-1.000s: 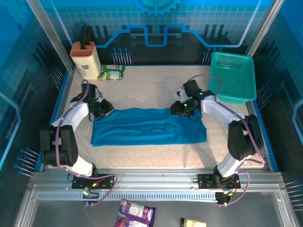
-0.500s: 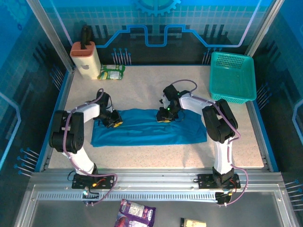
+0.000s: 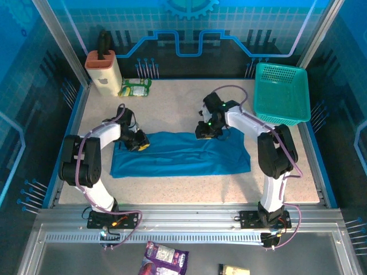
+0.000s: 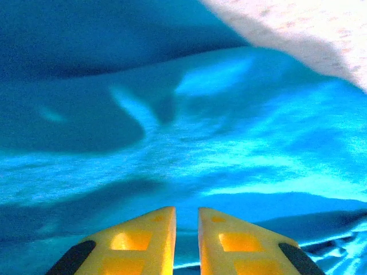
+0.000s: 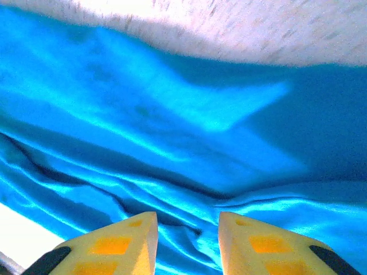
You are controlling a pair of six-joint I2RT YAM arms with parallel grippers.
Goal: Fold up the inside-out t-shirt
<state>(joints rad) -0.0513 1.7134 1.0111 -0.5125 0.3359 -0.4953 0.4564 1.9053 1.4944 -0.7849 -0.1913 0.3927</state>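
The inside-out t-shirt (image 3: 183, 157) lies as a long blue-teal band across the middle of the table. My left gripper (image 3: 137, 146) is over its upper left part. In the left wrist view the yellow fingers (image 4: 149, 229) stand a narrow slit apart at the gripper (image 4: 187, 215), just above the cloth (image 4: 200, 143). My right gripper (image 3: 203, 133) sits at the band's far edge, right of centre. In the right wrist view its gripper (image 5: 188, 220) is open, with wrinkled cloth (image 5: 172, 114) between and beyond the fingers and bare table past the shirt's edge.
A teal mesh basket (image 3: 281, 97) stands at the back right corner. A tan holder (image 3: 103, 71) and a green packet (image 3: 136, 87) sit at the back left. Bare speckled tabletop (image 3: 172, 109) lies behind the shirt, and more in front of it.
Both arms were already over the shirt a second ago. Since then the right gripper has narrowed and shifted slightly left along the far edge. The left gripper has moved down and inward.
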